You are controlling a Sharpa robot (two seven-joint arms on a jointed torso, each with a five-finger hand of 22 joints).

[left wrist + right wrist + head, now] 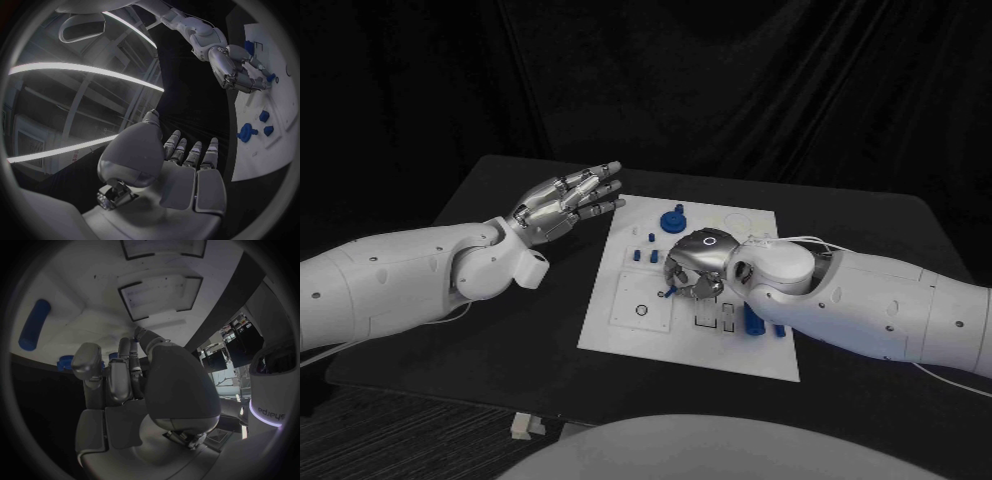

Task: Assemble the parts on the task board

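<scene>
The white task board (625, 325) lies mid-table, with outlined slots drawn on it. My right hand (697, 262) hangs over the board's middle with fingers curled down, and it pinches a small blue part (672, 292) at its fingertips. The left wrist view shows that right hand (240, 70) with the blue part (270, 78) at its tips. A round blue knob (674, 218) and small blue pegs (646, 240) stand near the board's far edge. A blue cylinder (753, 322) lies by my right forearm. My left hand (567, 205) hovers beside the board's far left corner, fingers spread and holding nothing.
The black table (502, 330) reaches well past the board on the left and front. A second short blue piece (779, 330) lies on the board's right side. My right forearm (877, 300) covers the board's right edge.
</scene>
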